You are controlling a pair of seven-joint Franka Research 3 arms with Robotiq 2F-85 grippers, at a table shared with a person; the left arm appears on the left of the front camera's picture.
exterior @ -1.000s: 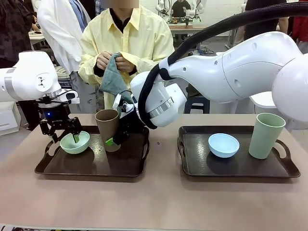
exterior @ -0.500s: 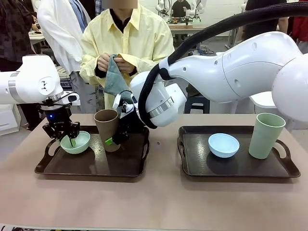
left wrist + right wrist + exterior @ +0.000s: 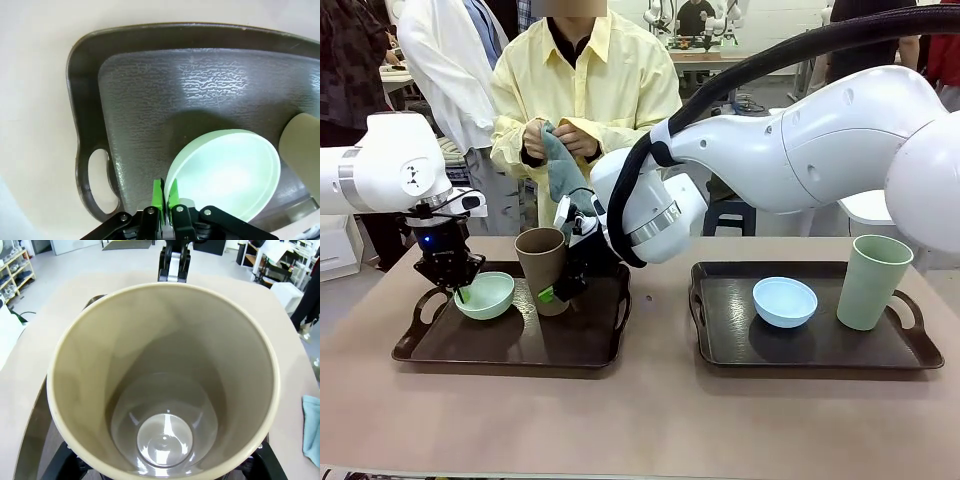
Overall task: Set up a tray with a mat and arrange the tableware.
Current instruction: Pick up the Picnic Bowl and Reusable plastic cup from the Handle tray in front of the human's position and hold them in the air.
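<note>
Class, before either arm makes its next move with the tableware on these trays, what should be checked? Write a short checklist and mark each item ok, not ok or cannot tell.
1. Left gripper pinches the rim of the pale mint green bowl: ok.
2. That bowl sits level on the left tray: not ok, it is tilted in the grip.
3. Right gripper grips the brown tumbler firmly: cannot tell; it sits against the tumbler's lower side.
4. Mat laid in a tray: not ok; the person holds a teal cloth in both hands.
5. Light blue bowl and sage green tumbler stand apart on the right tray: ok.
</note>
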